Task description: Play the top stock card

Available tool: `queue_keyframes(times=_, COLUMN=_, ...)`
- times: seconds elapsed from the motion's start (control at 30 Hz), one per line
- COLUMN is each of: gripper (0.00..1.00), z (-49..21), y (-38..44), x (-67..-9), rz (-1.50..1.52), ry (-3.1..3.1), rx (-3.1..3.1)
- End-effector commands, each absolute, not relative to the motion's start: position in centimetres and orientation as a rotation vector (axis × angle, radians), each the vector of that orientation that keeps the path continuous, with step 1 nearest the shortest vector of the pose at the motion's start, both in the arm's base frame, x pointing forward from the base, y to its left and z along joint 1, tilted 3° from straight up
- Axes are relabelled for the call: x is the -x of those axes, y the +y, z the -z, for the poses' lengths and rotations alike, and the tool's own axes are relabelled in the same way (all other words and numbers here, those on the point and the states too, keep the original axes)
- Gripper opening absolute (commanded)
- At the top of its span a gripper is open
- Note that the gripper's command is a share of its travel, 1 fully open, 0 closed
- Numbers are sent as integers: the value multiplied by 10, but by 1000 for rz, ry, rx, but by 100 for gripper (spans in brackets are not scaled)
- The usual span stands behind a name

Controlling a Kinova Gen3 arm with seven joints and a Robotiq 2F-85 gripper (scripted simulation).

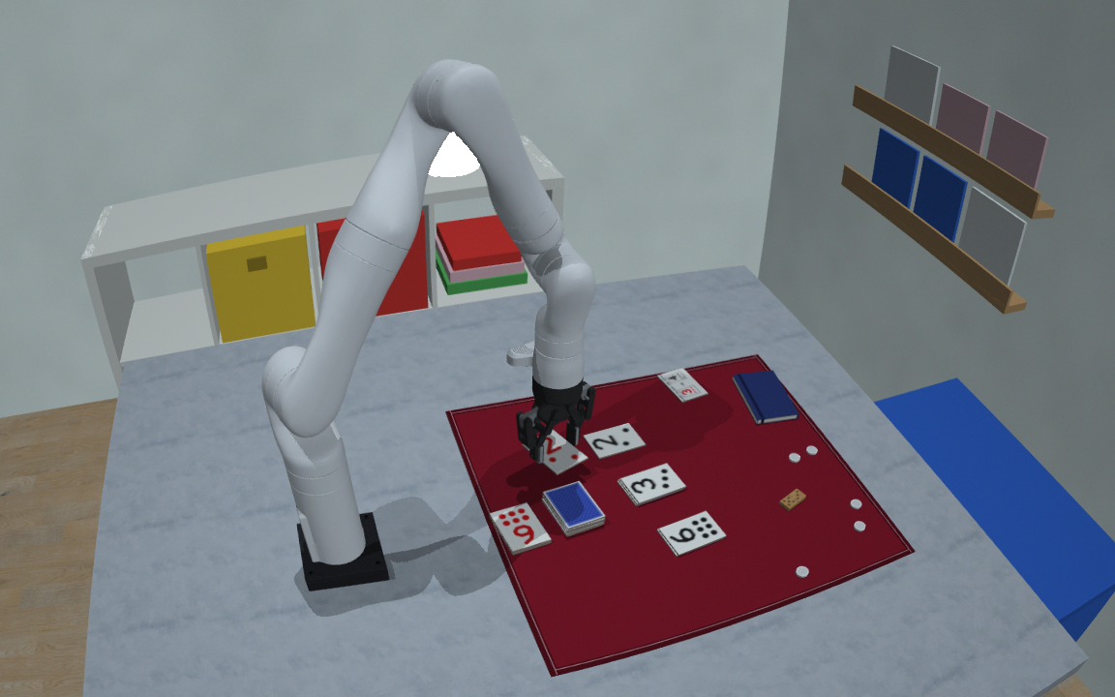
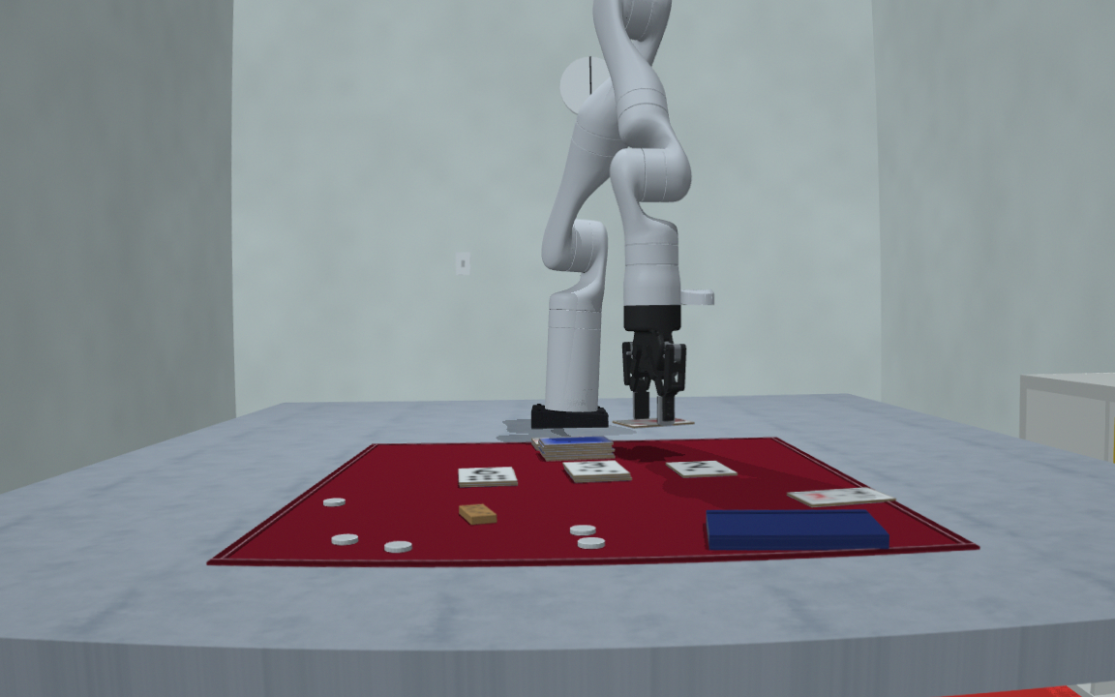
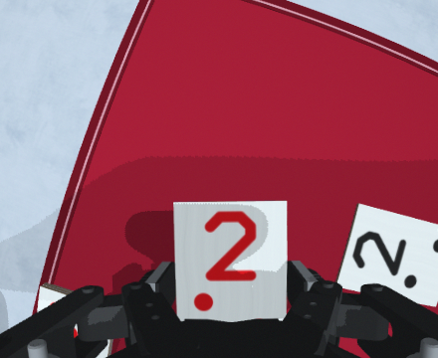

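Observation:
My gripper (image 1: 557, 448) (image 2: 654, 421) (image 3: 231, 277) is shut on the side edges of a white card with a red 2 (image 1: 563, 462) (image 2: 684, 423) (image 3: 189, 249). The card is face up, about level, in the air above the mat's far left part. The face-down stock (image 1: 573, 505) (image 2: 574, 440) shows a blue top. Beside it lies a red card (image 1: 520, 528), upside down in the top view, seemingly a 6. The black 2 (image 1: 614, 439) (image 2: 700, 469) (image 3: 398, 254), black 3 (image 1: 650, 483) (image 2: 596, 469) and black 6 (image 1: 691, 531) (image 2: 487, 475) piles form a row.
The red mat (image 1: 631, 606) (image 2: 544, 511) (image 3: 279, 99) also bears a small-print card (image 1: 681, 383) (image 2: 840, 497), a dark blue notebook (image 1: 765, 396) (image 2: 796, 530), a wooden domino (image 1: 792, 499) (image 2: 476, 514) and several white discs. The black 2 pile is nearest the held card.

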State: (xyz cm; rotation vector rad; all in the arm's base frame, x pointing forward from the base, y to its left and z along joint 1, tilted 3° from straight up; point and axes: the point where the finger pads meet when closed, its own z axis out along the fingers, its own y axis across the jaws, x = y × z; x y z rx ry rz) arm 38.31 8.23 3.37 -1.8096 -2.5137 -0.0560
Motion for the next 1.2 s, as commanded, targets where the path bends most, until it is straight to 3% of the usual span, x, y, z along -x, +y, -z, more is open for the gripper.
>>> queue_keyframes(times=0.0, gripper=72, z=-34, y=77, x=-389, rz=61, ry=-2531, rx=1787)
queue_keyframes(times=1.17, gripper=72, z=-34, y=38, x=-450, rz=78, ry=-2962, rx=953)
